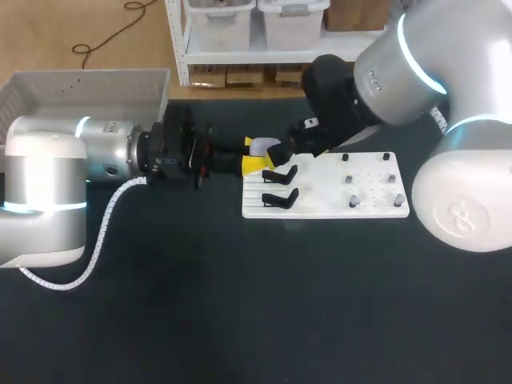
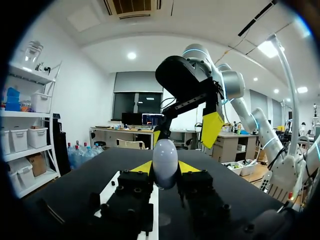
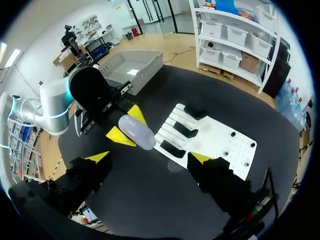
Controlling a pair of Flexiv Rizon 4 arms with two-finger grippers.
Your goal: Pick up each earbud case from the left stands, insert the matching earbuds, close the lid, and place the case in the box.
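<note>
Earbud case [image 2: 165,162], smooth, rounded and probably light and slippery, is gripped by its sides in the left end effector [image 2: 165,169] above the worktop's [image 1: 160,320] far middle. The right end effector [image 3: 149,157] hangs open nearby. A firm hold across the flanks looks safest.

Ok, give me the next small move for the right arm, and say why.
Probably bring the open right pincer down to the smooth white oval earbud case and lift its lid. The left pincer grips that case from both sides beside the flat white stand board, the case looks shut, and the right pincer's fingers hang spread, holding nothing.
</note>
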